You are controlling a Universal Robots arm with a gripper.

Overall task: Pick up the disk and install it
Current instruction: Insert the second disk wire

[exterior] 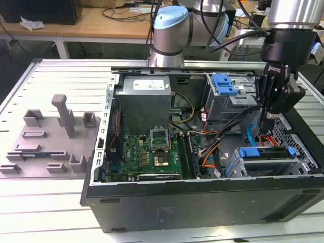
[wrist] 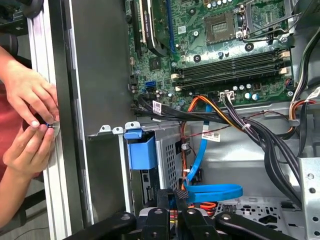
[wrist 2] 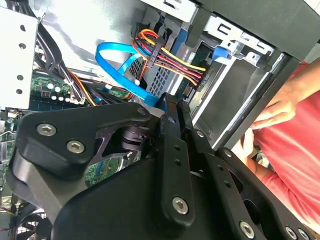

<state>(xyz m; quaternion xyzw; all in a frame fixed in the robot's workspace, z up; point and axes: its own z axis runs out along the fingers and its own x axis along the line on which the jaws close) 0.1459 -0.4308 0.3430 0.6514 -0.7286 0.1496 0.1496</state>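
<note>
The disk, a silver drive in a bright blue bracket, sits inside the drive cage at the front corner of the open computer case, on the exterior view's right. One blue bracket end shows in the first wrist view, slotted into the cage. My gripper hangs just above and behind the disk, apart from it. Its black fingers are closed on something thin, close to the blue data cable. In the second wrist view the fingertips point at the cables beside the cage.
A smaller blue clip lies on the upper drive cage. Motherboard, power supply box and cable bundles crowd the case. A person's hands rest at the case's outer edge. A grey fixture plate lies at the exterior view's left.
</note>
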